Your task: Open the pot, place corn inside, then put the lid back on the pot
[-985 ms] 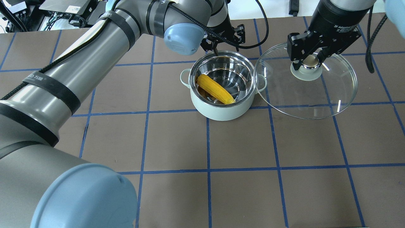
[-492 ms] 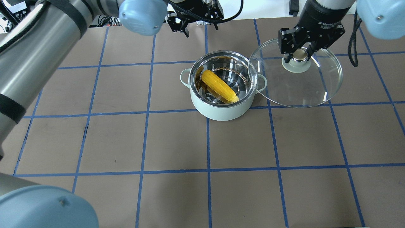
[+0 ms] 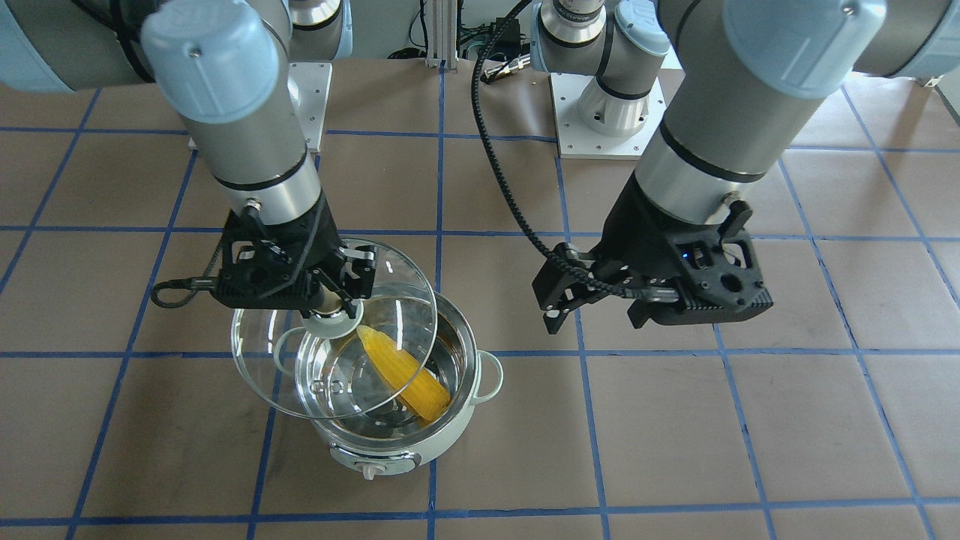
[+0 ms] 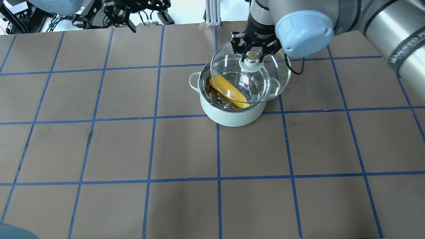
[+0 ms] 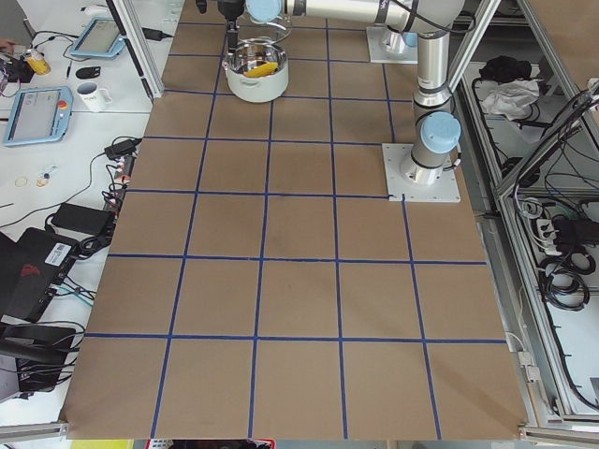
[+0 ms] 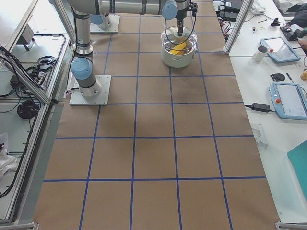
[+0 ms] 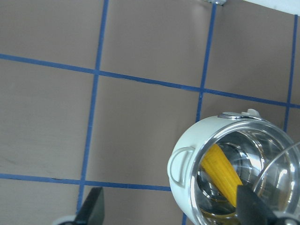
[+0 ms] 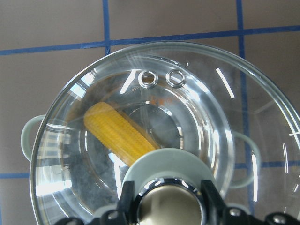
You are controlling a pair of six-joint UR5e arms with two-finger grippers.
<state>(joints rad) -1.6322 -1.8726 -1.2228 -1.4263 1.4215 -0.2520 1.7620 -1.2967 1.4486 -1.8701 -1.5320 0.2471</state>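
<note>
The mint-green pot stands on the table at the centre back, with the yellow corn lying slanted inside it. My right gripper is shut on the beige knob of the glass lid and holds the lid just above the pot, offset toward its far right rim. The front view shows the lid over the corn and the pot. The right wrist view looks through the lid at the corn. My left gripper is open and empty, raised beside the pot.
The brown table carries a blue tape grid. The arms' base plates stand at the robot's side. Operator desks with tablets and a mug line the far edge. The left wrist view shows the pot at its lower right.
My right gripper has carried the lid left, from beside the pot to over it. My left arm has drawn back from the pot to the left and rear.
</note>
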